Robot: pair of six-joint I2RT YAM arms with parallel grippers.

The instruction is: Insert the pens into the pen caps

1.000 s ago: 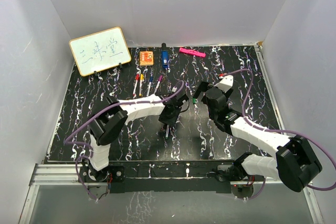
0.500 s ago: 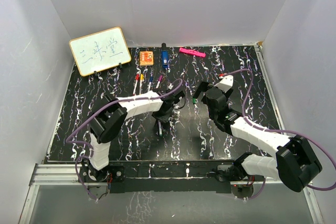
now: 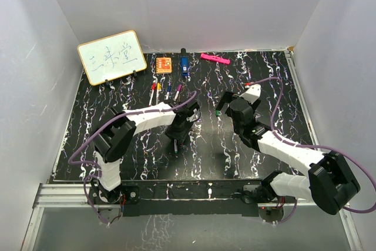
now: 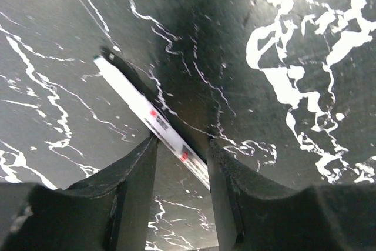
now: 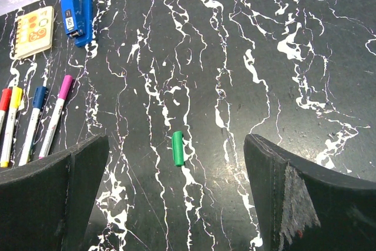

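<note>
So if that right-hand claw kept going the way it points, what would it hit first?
Most likely the green pen cap, lying on the table straight ahead of the open right gripper. Height is unclear, so it might pass over it.

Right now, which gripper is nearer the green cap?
Right. The green cap lies just ahead of the right gripper, centred between its open jaws. The left gripper is farther off, to the cap's left, with a pen between its jaws.
</note>
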